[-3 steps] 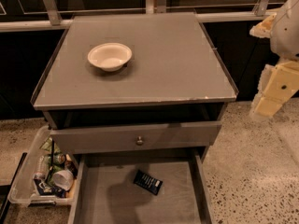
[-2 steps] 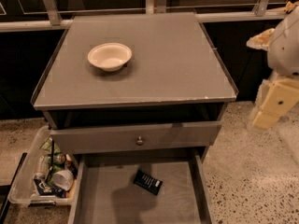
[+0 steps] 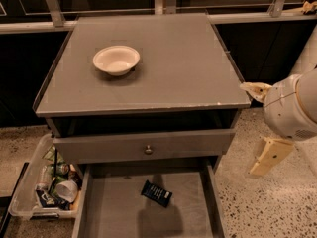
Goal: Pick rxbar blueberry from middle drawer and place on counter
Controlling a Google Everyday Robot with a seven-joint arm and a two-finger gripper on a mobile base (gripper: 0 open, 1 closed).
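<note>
The rxbar blueberry, a small dark navy bar, lies flat and slightly askew on the floor of the open middle drawer, near its centre. The counter is the flat grey cabinet top above. My gripper hangs off the white arm to the right of the cabinet, a little above counter height. It is outside the drawer, well right of the bar and touching nothing.
A white bowl stands on the counter's left rear part. A shut grey drawer front with a round knob overhangs the back of the open drawer. A clear bin of trash sits on the speckled floor at the left.
The arm and gripper have moved down and a little left, but are still above counter height. The bar, bowl and drawers have not moved.
</note>
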